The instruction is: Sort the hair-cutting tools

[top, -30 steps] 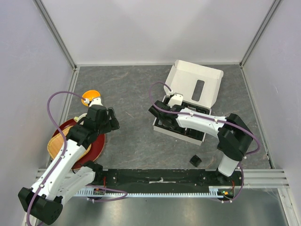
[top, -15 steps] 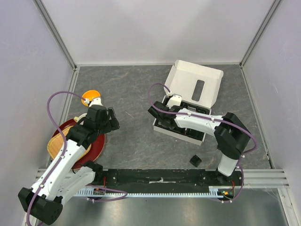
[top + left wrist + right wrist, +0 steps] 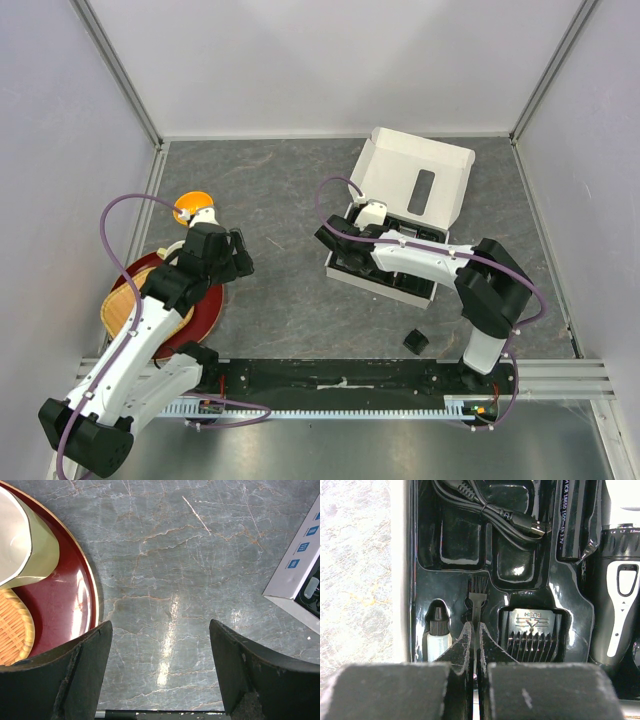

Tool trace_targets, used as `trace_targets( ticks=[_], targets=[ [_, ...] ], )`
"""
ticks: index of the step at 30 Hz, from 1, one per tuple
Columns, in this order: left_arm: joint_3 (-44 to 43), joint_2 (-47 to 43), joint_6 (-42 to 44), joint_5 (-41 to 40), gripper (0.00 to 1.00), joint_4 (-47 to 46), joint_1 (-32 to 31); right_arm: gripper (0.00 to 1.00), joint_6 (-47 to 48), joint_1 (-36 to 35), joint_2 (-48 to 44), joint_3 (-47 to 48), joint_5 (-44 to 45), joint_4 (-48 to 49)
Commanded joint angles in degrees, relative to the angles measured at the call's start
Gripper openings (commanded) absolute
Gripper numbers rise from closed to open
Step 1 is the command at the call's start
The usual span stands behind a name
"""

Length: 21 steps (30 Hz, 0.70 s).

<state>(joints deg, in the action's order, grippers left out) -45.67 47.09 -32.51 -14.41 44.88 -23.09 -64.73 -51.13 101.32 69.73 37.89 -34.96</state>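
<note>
1. Overhead, my right gripper (image 3: 333, 240) is down over the left end of the white box (image 3: 420, 180). My left gripper (image 3: 237, 258) hangs above bare table just beside the red tray (image 3: 205, 312), near the orange bowl (image 3: 190, 206). A loose guard comb (image 3: 416, 341) lies on the table near the right arm's base, apart from the box.

2. On the left wrist camera, the fingers stand wide apart with nothing between them. Only grey table lies below, with the red tray's rim at the left and a corner of the box at the right.

3. On the right wrist camera, the jaws are pressed together.
   - The thin black brush (image 3: 478, 597) runs straight into the seam between the tips, so I read it as pinched by its handle. Its bristle end lies in the narrow slot of the black tray (image 3: 455, 545).
   - The tiny clear bottle (image 3: 436, 635) sits just left of it and a seated guard comb (image 3: 532, 632) just right.
   - The black cable (image 3: 492, 510) is coiled in the pocket beyond, and the hair clipper (image 3: 620, 595) is at the far right.
   - I judge the step in hand to be seating the brush.
   - Next I would let go and lift straight up so the brush is not dragged out, then go for the loose comb.
</note>
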Motion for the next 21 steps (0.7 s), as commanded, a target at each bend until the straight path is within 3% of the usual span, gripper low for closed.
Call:
trace_targets(
  ticks=[1, 7, 14, 21],
  targets=[
    [0.1, -0.4, 1.7, 0.7, 0.84, -1.9, 0.3, 0.00, -0.7, 0.2, 0.2, -1.0, -0.4, 0.9],
    [-0.1, -0.2, 1.6, 0.8, 0.85, -1.9, 0.3, 0.00, -0.7, 0.2, -0.1, -1.1, -1.4, 0.3],
    [-0.1, -0.2, 1.7, 1.1, 0.85, -2.1, 0.3, 0.24, -1.5, 0.2, -1.9, -0.1, 0.5, -1.8],
    [-0.1, -0.2, 1.8, 1.4, 0.85, -2.1, 0.3, 0.27, 0.1, 0.2, -3.1, 2.2, 1.8, -2.7]
  ],
)
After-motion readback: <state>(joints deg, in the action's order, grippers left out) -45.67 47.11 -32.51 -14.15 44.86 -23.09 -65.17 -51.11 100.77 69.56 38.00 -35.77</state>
